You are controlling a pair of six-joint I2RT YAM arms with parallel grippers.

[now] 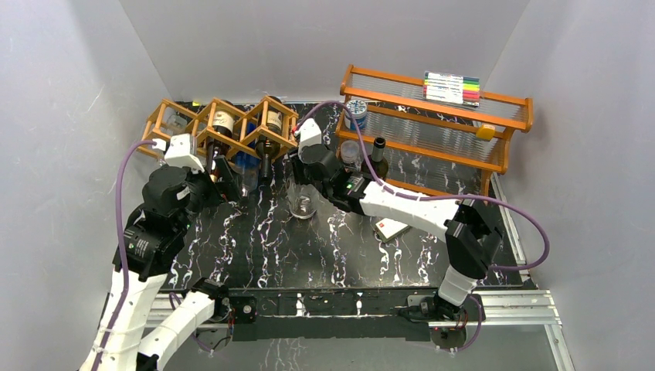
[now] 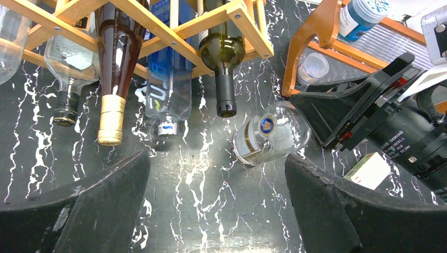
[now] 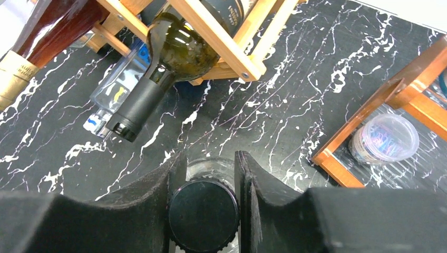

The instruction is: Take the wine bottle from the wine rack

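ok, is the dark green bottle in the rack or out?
In: the green bottle sits inside a wine rack cell, neck sticking out.

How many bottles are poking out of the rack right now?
4: clear bottle at left, then brown bottle with gold foil, blue-labelled bottle, dark green bottle. Glass at the left edge may be a fifth. The right fingers grip a separate round bottle.

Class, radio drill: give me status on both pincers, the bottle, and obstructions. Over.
Left pincer open, empty. Right pincer shut on cap of clear bottle. Bottle out of rack. Green bottle juts close by.
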